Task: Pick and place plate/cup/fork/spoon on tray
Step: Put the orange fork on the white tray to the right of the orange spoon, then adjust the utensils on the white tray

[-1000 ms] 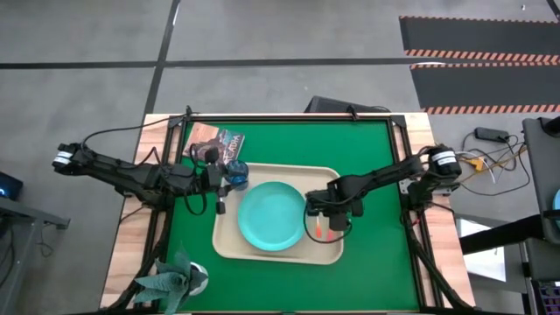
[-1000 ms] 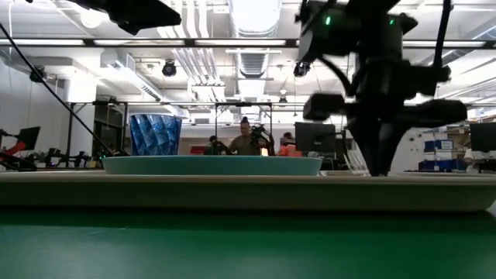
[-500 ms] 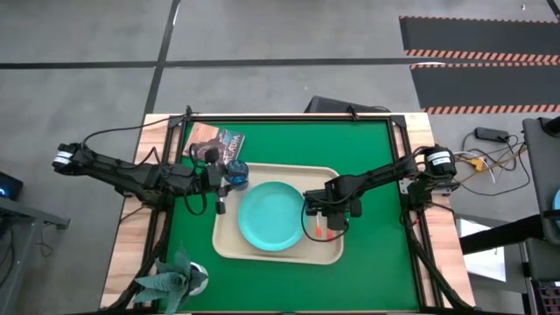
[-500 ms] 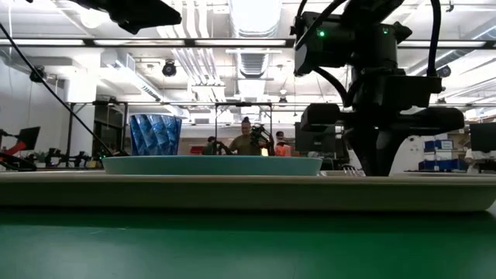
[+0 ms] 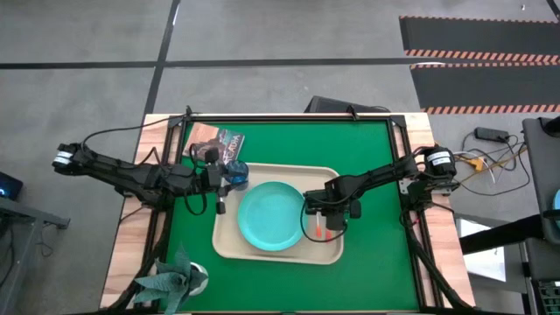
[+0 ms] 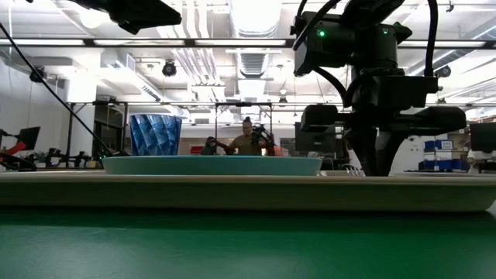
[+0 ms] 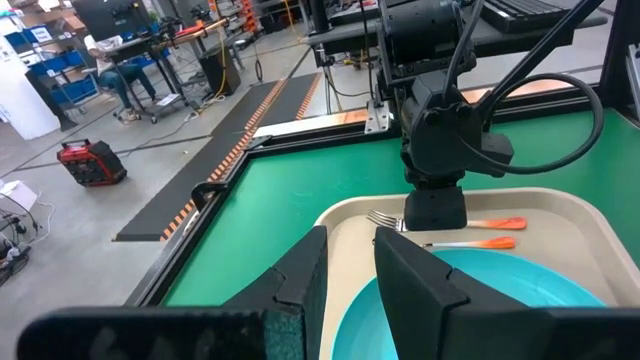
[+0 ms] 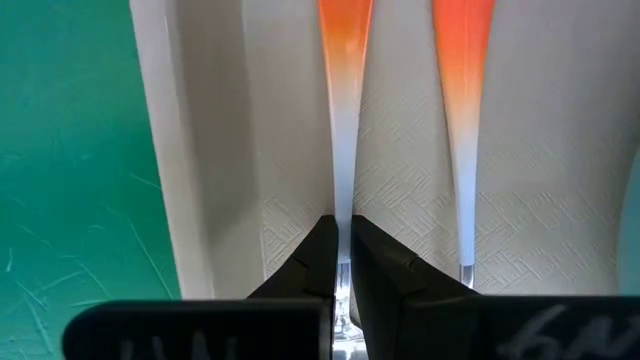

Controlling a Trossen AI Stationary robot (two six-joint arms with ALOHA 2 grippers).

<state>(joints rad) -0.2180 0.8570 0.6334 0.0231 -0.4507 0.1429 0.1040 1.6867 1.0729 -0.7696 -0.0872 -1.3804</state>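
Note:
The beige tray [image 5: 229, 248] lies on the green mat. The teal plate [image 5: 271, 216] sits in its middle and the blue cup [image 5: 236, 171] stands at its far left corner. The fork [image 7: 388, 219] and the spoon [image 7: 470, 243] lie side by side in the tray's right part, with their orange handles toward the near edge. My right gripper [image 8: 343, 240] points down over them and is shut on the fork. My left gripper [image 7: 350, 262] is open and empty, and waits at the tray's left rim beside the cup. My right gripper pinches the fork's thin silver neck [image 8: 343, 195] between its two fingers, just short of the orange handle. The fingers come from above, point down and lie across the fork. The fork lies level along the tray floor; I cannot tell whether it rests there.
A printed packet [image 5: 219, 140] lies at the mat's far left. A green leafy thing [image 5: 175, 280] sits at the near left corner. Bare green mat [image 5: 376, 166] lies right of the tray. People [image 6: 246, 143] show in the room beyond.
My right gripper has sunk a little toward the tray floor with the fork and then kept still. Its fingers have stayed shut.

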